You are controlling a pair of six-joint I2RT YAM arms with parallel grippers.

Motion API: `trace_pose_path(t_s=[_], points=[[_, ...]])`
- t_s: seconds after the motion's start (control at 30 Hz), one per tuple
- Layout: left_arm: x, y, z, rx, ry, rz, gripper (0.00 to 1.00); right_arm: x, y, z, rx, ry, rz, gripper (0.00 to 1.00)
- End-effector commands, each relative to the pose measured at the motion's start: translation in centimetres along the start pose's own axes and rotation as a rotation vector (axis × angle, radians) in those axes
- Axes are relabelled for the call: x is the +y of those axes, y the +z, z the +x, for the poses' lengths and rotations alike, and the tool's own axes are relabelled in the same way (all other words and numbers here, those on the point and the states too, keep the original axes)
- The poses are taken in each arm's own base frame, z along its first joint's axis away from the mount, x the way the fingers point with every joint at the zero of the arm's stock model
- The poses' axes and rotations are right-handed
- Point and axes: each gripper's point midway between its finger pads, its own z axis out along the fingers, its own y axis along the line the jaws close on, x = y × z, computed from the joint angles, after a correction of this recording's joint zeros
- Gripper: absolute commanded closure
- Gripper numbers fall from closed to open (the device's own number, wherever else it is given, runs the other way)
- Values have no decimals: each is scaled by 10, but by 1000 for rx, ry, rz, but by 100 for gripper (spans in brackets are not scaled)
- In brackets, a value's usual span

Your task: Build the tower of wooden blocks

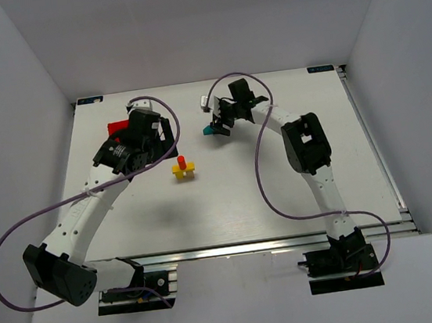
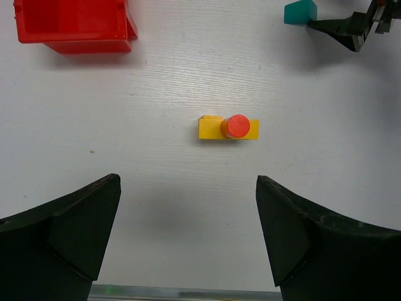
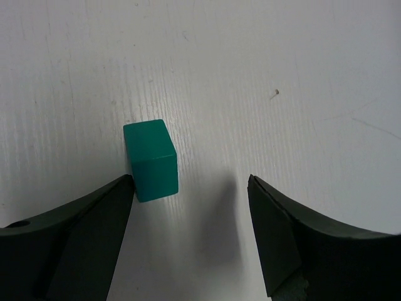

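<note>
Bin of red plastic (image 1: 119, 126) sits at the far left of the white table (image 1: 283, 193), open side up and partly hidden in the top view by the left arm's wrist. In the left wrist view the bin fills the upper left corner.

The left gripper (image 2: 188, 207) hangs above the table just beside the bin, its jaws spread wide with nothing between them but bare tabletop. Its two black fingers (image 2: 75, 238) frame the lower corners of that view.

Ahead of those fingers, near the table's middle, stands the wood block tower (image 1: 183, 168): a flat yellow bar lying across another yellow piece, with a short red cylinder upright on top. It is apart from both grippers and from the bin.

Farther right and toward the back lies a small teal wooden cube (image 1: 211, 130), resting flat on the table, well apart from the tower.

The right gripper (image 3: 191, 188) is lowered close to the surface at this cube, jaws wide open and holding nothing. The cube lies at the tip of one finger (image 3: 75, 238), mostly ahead of the gap rather than inside it; whether finger and cube actually touch I cannot tell.
</note>
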Motion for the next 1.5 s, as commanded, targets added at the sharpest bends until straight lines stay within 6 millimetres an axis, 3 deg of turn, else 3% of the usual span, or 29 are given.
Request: trace_pose_path(t_s=[0.0, 0.3, 0.7, 1.0, 1.03, 1.23, 1.47], points=[[6, -12, -10, -55, -16, 1, 2, 5, 6, -12, -48, -25, -60, 21], [7, -10, -6, -50, -11, 4, 2, 15, 11, -37, -124, -59, -139, 23], [6, -7, -4, -36, -5, 0, 2, 18, 14, -35, -103, -49, -140, 36], [5, -9, -4, -43, -8, 10, 2, 23, 10, -19, -29, -28, -138, 42], [5, -9, -4, -43, -7, 11, 2, 23, 10, -21, -34, -30, -139, 48], [4, -7, -2, -35, -6, 13, 2, 25, 11, -31, -77, -29, -157, 51], [3, -7, -2, -35, -7, 20, 2, 23, 10, -37, -97, -5, -153, 66]])
